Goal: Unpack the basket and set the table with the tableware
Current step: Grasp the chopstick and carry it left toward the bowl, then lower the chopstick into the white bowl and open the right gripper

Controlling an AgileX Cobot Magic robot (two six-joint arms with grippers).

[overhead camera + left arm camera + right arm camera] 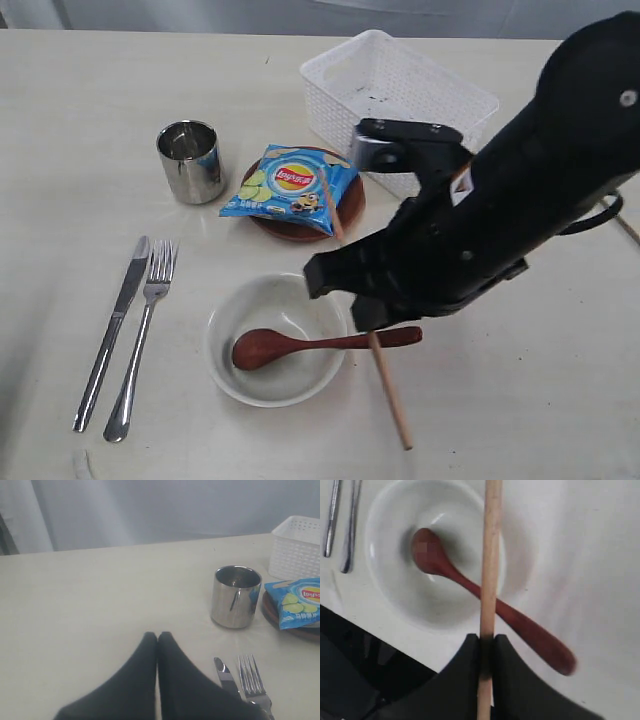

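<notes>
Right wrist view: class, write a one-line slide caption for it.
Right gripper clamps a wooden chopstick; beyond it, a white bowl holds a reddish-brown spoon.

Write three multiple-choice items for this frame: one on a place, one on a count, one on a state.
1. The chip bag lies: A in the basket; B under the cup; C on the brown plate.
2. Steel utensils beside the bowl: A one; B two; C three.
3. The right gripper is: A shut on a chopstick; B open; C shut on the spoon.
C: the bag covers most of the plate. B: only the knife and fork lie there. A: the jaws pinch the chopstick.
</notes>
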